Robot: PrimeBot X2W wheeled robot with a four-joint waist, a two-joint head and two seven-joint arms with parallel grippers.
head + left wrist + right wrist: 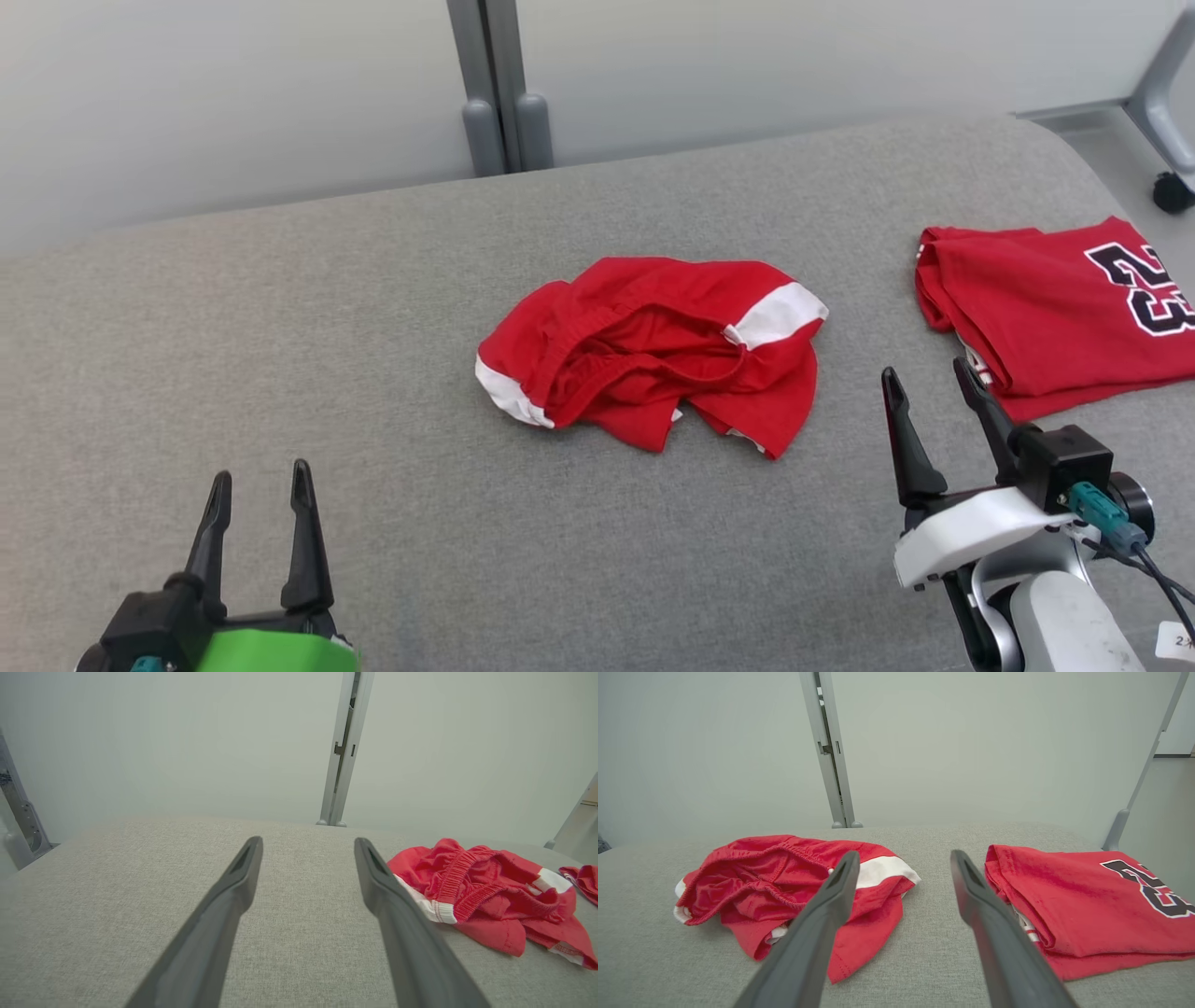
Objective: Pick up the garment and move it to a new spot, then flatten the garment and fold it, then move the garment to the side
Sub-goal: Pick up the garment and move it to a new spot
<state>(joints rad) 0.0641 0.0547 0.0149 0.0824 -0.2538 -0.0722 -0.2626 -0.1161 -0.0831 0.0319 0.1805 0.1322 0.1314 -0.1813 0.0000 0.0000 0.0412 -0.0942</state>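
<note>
In the head view, the crumpled red shorts (653,350) lie mid-table, long axis left to right, nearer the right gripper (926,369) than the left gripper (261,471); both grippers' jaws stand apart and empty. In the left wrist view the shorts sit ahead and to the right. In the right wrist view they sit ahead and to the left, with the folded jersey (1087,900) to the right.

Bare cushion (280,355); jersey (1036,317) beside right claw (926,370)

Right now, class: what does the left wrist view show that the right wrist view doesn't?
Left wrist view adds the open left gripper and a grey metal bracket. Right wrist view adds the open right gripper and the folded red jersey's black number. Both share the crumpled red shorts with white bands and the grey fabric surface.
</note>
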